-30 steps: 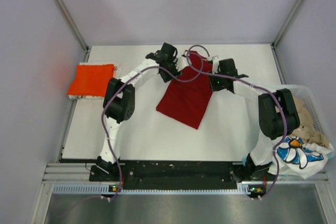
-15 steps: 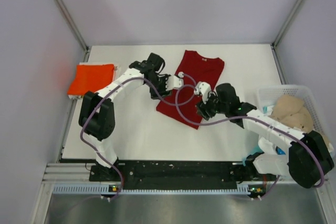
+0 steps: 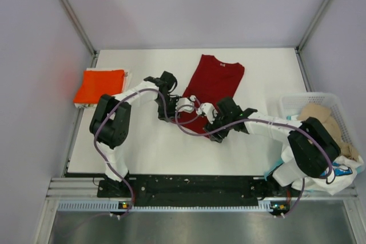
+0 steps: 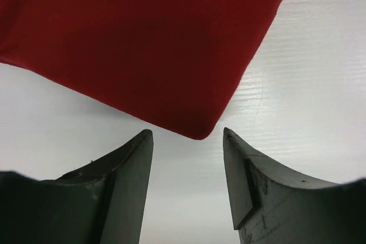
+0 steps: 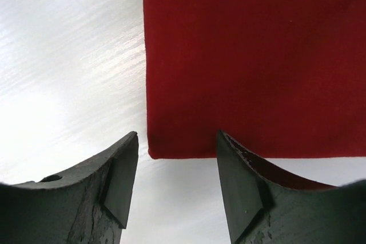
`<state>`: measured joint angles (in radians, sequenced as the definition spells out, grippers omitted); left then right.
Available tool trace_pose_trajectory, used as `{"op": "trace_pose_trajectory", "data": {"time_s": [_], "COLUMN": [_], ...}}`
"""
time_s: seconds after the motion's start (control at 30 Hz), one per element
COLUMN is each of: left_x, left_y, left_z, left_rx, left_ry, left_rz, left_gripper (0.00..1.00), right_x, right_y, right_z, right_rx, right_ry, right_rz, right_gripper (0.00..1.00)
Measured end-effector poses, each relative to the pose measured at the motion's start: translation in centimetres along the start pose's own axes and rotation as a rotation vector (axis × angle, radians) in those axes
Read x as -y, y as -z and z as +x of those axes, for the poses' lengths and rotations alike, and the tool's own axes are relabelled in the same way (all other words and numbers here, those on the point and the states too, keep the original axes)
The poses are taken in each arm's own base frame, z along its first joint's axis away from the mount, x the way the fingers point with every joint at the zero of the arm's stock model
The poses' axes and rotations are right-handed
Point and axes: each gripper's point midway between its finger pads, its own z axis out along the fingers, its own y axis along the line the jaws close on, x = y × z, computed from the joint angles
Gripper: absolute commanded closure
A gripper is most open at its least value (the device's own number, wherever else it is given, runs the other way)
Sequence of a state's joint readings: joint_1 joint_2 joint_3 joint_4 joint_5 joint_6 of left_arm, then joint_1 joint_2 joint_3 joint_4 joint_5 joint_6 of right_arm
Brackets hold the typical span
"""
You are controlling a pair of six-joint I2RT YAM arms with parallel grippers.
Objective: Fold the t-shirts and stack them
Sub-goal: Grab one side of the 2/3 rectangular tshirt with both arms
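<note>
Spanning most of the top view, the flat white table [image 3: 257, 141] carries a large dark red cotton t-shirt [image 3: 216, 81] at its centre. The shirt is already narrowed to a long panel, with the collar toward the upper edge of the frame and the hem toward the lower left. At the right edge sits a white plastic lattice basket [image 3: 327, 96] holding a crumpled beige shirt [image 3: 319, 119], and a white printed shirt [image 3: 334, 170] hangs over its lower corner. At the left edge lies a bright orange-red shirt [image 3: 100, 86], folded square.

Both arms reach to the hem end of the dark red shirt. The left gripper [image 4: 187, 138] stands released, with one hem corner just ahead of its parted fingers. The right gripper [image 5: 177, 138] is likewise unclenched and empty, the other corner lying between its tips.

The crosswise fold looks to be the step in hand. The next move probably calls for lowering both grippers, pinching every layer at each corner, then carrying the hem evenly up to the collar.
</note>
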<state>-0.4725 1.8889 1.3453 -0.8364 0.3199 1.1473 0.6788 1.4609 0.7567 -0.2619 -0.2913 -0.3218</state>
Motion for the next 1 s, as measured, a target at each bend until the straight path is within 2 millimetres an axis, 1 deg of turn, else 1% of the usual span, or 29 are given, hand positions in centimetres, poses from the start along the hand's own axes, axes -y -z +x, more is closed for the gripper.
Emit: {"op": "trace_pose_trajectory", "data": {"time_s": [0.13, 0.2, 0.27, 0.3, 0.4, 0.53, 0.67, 0.83, 0.93, 1.0], "left_x": [0.2, 0.5, 0.4, 0.4, 0.5, 0.7, 1.6, 3.1, 3.6, 3.6], "left_y": [-0.8, -1.3, -1.4, -1.4, -1.4, -1.3, -0.5, 2.0, 2.3, 1.7], "left_z": [0.8, 1.1, 1.0, 0.9, 0.9, 1.0, 1.0, -0.6, -1.5, -1.8], "left_rx": [-0.024, -0.031, -0.025, -0.023, -0.023, -0.029, -0.037, 0.012, 0.041, 0.040], "left_ry": [0.011, 0.022, 0.027, 0.029, 0.041, 0.048, 0.057, 0.056, 0.049, 0.042], "left_rz": [0.014, 0.027, 0.025, 0.024, 0.025, 0.027, 0.053, 0.115, 0.124, 0.112], "left_gripper": [0.49, 0.49, 0.49, 0.49, 0.49, 0.50, 0.50, 0.50, 0.50, 0.48], "right_x": [-0.2, -0.2, -0.1, -0.1, 0.2, 0.4, 0.4, 0.4, 0.4, 0.2], "right_y": [-0.8, -0.8, -0.7, -0.7, -0.8, -0.8, -0.7, 0.0, 0.5, 0.6], "right_z": [1.2, 1.5, 1.5, 1.6, 1.7, 1.7, 1.8, 1.1, 0.8, 1.3], "right_rx": [-0.084, -0.098, -0.104, -0.110, -0.121, -0.133, -0.136, -0.103, -0.086, -0.099], "right_ry": [-0.022, -0.028, -0.037, -0.042, -0.049, -0.058, -0.058, -0.051, -0.046, -0.052], "right_rz": [-0.014, -0.006, 0.005, 0.011, 0.027, 0.039, 0.039, 0.049, 0.054, 0.052], "right_gripper": [0.48, 0.51, 0.54, 0.59, 0.83, 0.94, 0.98, 0.98, 0.98, 0.99]}}
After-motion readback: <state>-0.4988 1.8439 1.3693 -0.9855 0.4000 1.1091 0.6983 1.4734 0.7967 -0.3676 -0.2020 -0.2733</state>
